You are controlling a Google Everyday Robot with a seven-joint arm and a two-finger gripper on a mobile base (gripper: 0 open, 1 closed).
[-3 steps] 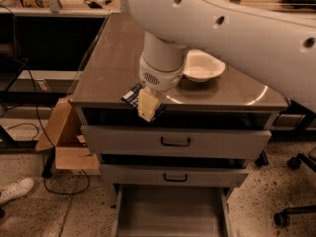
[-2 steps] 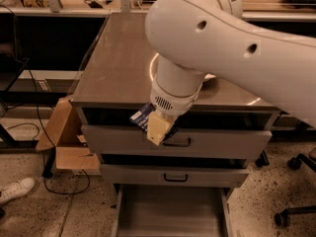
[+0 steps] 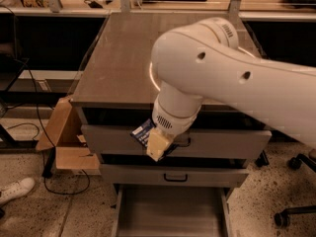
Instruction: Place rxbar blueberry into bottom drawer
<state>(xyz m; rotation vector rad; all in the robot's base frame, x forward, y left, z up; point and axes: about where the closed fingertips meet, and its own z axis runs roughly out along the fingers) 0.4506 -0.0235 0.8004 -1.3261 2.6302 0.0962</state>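
My gripper (image 3: 157, 144) hangs in front of the top drawer face, below the cabinet's front edge and above the open bottom drawer (image 3: 170, 214). It is shut on the rxbar blueberry (image 3: 142, 131), a dark navy wrapper with white text that sticks out to the left of the cream-coloured fingers (image 3: 159, 145). The bottom drawer is pulled out, a wide shallow grey tray with nothing visible inside. My white arm covers the right part of the cabinet top.
The grey cabinet top (image 3: 123, 58) lies behind the arm, with a pale arc of light peeking out beside it. The middle drawer (image 3: 173, 176) is shut. A cardboard box (image 3: 64, 142) stands left of the cabinet, a shoe (image 3: 15, 189) on the floor, a chair base (image 3: 296, 211) at right.
The gripper has carried the bar off the cabinet top, forward and down past the front edge, and now holds it before the top drawer face. The arm now hides the bowl.
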